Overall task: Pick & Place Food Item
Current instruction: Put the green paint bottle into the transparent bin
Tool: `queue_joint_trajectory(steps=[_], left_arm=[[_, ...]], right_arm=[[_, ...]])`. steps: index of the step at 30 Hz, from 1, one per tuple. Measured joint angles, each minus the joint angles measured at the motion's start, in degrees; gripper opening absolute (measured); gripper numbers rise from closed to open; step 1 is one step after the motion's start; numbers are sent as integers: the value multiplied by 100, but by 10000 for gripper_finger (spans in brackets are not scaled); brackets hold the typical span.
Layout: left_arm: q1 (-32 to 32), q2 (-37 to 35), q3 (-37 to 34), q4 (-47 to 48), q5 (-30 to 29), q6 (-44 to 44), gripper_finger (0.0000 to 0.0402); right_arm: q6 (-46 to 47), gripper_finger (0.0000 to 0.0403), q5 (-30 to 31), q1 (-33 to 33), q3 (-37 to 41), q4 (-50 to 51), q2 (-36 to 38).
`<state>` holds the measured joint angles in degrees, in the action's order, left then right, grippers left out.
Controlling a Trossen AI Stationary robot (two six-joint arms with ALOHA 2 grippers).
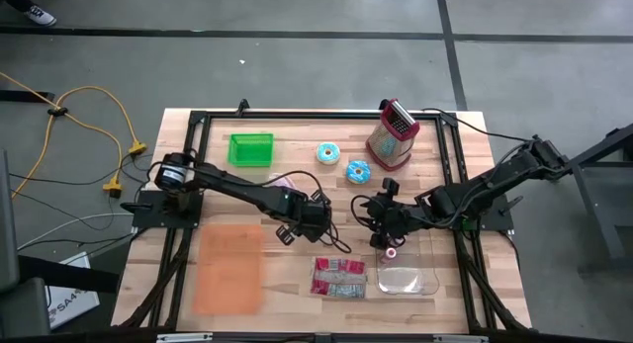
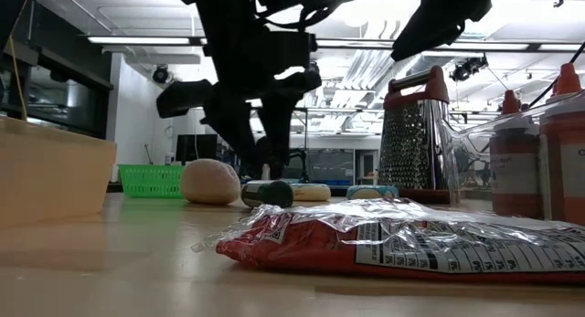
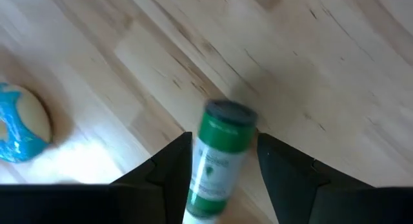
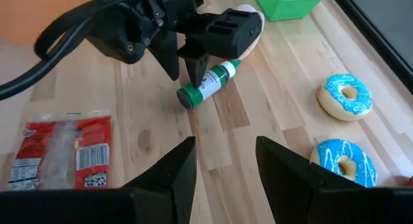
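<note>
The left gripper (image 4: 184, 66) is down at the middle of the wooden table (image 1: 297, 135), its two dark fingers (image 3: 169, 179) straddling a small green-labelled bottle with a dark cap (image 3: 216, 156) that lies on its side on the boards. The fingers sit close on either flank of the bottle, narrow gaps showing, and I cannot tell whether they are pressing on it yet. Just behind the gripper rests a pale, rounded bun-like food item (image 4: 248, 20), partly hidden by the wrist. Off to one side of the bottle lie two blue-iced doughnuts (image 4: 346, 96), near each other, and farther out beyond them stands a metal box grater with a red top and base (image 1: 393, 135). A green plastic basket (image 1: 250, 149) sits well apart toward the far left of the table. On the near side of the gripper lies a red and clear crinkly snack packet (image 1: 338, 277), flat on the wood, with a clear plastic container (image 1: 407, 280) just beside it and an orange cutting mat (image 1: 230, 269) farther to the left. The right gripper (image 4: 222, 162) hangs nearby over the table, facing the left one, fingers apart and holding nothing.
</note>
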<state>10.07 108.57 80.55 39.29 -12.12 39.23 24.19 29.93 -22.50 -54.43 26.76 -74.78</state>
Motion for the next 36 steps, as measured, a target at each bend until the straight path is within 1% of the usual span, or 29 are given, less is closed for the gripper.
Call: queue_joint_trajectory(steps=[6, 11, 20, 23, 28, 32, 36], left_arm=[[0, 11, 0, -11, 0, -36, 165], [-2, 11, 0, -50, -5, -376, 165], [-2, 11, 0, -52, 61, -608, 165], [-25, 11, 0, -29, 92, -475, 165], [-139, 11, -7, -14, 412, -338, 165], [-232, 11, -9, -6, 431, -16, 165], [-327, 17, -9, -4, 553, 8, 165]], right_arm=[[-1, 149, -9, 0, 0, 4, 0], [-1, 149, -9, 0, 0, 4, 0], [-1, 149, -11, 0, 0, 4, 0], [-1, 149, -11, 0, 0, 4, 0], [-1, 149, -11, 0, 0, 3, 0], [-3, 149, -9, 0, 0, 4, 0], [-3, 149, -11, 0, 0, 3, 0]])
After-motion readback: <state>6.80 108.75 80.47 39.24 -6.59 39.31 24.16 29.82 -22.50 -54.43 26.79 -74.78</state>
